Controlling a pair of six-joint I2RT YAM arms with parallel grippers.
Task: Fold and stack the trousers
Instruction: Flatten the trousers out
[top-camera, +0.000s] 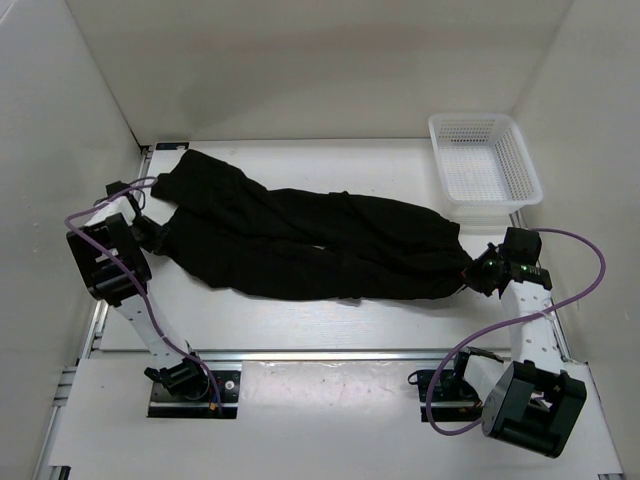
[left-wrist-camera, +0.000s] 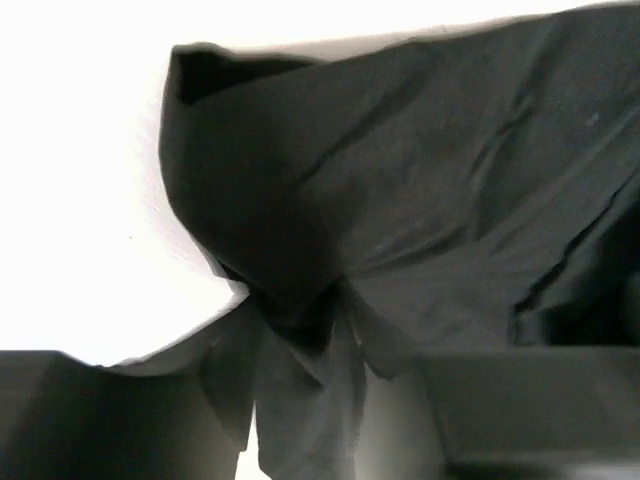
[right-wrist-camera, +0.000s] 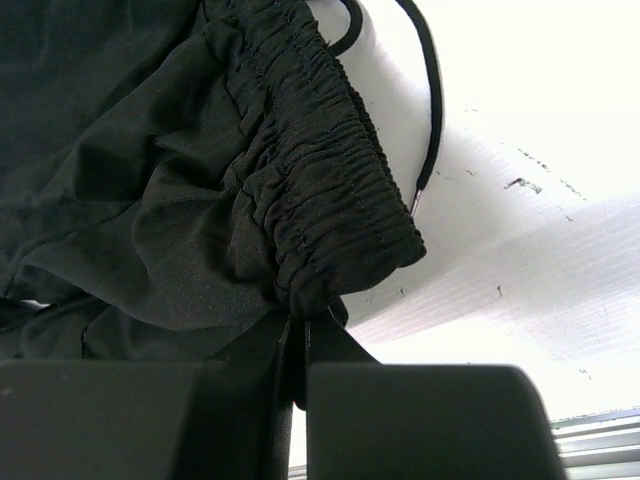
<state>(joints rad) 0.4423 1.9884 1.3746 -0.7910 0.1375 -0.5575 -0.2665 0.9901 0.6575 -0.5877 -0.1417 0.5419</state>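
1. The trousers (top-camera: 320, 245) lie stretched across the table (top-camera: 300, 330), from the upper left of the top view to the right of centre. The leg ends are at the left and the waistband (right-wrist-camera: 320, 170) at the right.
2. The left gripper (top-camera: 152, 236) sits at the end of the lower leg. In its wrist view the fingers pinch a gathered wad of black cloth, which keeps them somewhat apart.
3. The right gripper (top-camera: 478, 272) is at the waist end. Its fingers are pressed almost together on a corner of the elastic band.
4. Risk: the right hold looks like a thin corner only. A lift or pull could draw the cloth out of the pinch, because the waist end is held only at that one point.
5. Risk: the left hold appears to take one leg, while the other leg's end lies free toward the upper left. Folding from here would likely leave the legs uneven, or drag the loose leg into a crooked stack.
6. Risk: the drawstring (right-wrist-camera: 432, 110) dangles loose beside the waistband and could catch under the fold or on a finger.
7. Risk: the basket (top-camera: 484, 165) stands near the waist end, at upper right. A wide swing of that end could brush it.
8. Count: one pair of trousers with two legs, one drawstring end in view, one white mesh basket, two arms and two grippers.
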